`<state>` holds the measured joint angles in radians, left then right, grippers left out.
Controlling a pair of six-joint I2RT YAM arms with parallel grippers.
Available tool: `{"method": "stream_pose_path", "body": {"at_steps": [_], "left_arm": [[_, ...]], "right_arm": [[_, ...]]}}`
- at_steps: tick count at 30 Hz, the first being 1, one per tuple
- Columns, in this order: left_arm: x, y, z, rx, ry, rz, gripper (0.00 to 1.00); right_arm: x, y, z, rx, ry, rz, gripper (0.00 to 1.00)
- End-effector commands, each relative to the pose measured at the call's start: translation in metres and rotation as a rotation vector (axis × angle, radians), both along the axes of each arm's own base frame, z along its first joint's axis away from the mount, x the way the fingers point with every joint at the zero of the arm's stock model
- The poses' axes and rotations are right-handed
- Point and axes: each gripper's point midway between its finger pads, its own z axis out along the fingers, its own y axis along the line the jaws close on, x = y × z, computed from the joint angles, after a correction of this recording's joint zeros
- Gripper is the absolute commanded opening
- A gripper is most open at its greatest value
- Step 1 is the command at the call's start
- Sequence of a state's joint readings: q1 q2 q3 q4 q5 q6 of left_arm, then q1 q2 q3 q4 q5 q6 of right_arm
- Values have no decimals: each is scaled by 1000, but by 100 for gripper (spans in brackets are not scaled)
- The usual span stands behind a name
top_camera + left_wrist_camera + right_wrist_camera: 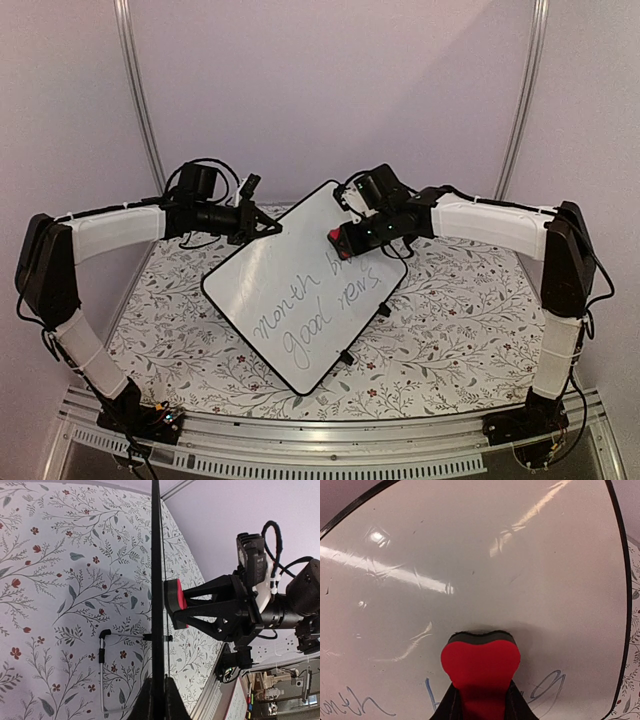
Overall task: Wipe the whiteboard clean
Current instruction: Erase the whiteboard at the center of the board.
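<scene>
The whiteboard (262, 280) is tipped up off the table, with grey handwriting (310, 320) across its lower half. My left gripper (262, 228) is shut on the board's upper left edge. In the left wrist view the whiteboard (157, 555) shows edge-on as a black line running up from between the closed left gripper (159, 692). My right gripper (348, 240) is shut on a red eraser (337, 238) pressed against the board's upper right part. In the right wrist view the eraser (481, 660) has its dark felt flat on the whiteboard (470, 555), just above some writing (550, 687).
A floral cloth (450, 320) covers the table. A thin wire leg (102, 670) sticks out behind the board. Small black feet (346, 356) line its lower right edge. A metal rail (320, 442) runs along the near edge, and plain walls stand behind.
</scene>
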<state>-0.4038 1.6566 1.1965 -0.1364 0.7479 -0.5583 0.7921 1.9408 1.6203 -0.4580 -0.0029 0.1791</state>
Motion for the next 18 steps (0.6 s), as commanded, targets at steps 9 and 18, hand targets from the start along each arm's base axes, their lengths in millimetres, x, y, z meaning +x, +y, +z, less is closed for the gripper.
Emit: {"method": "stream_pose_path", "body": {"at_steps": [9, 18], "left_arm": [[-5, -5, -9, 24, -24, -38, 0], [-6, -5, -7, 23, -28, -39, 0]], "right_arm": [[-7, -4, 31, 5, -29, 23, 0], [19, -2, 46, 30, -52, -4, 0]]}}
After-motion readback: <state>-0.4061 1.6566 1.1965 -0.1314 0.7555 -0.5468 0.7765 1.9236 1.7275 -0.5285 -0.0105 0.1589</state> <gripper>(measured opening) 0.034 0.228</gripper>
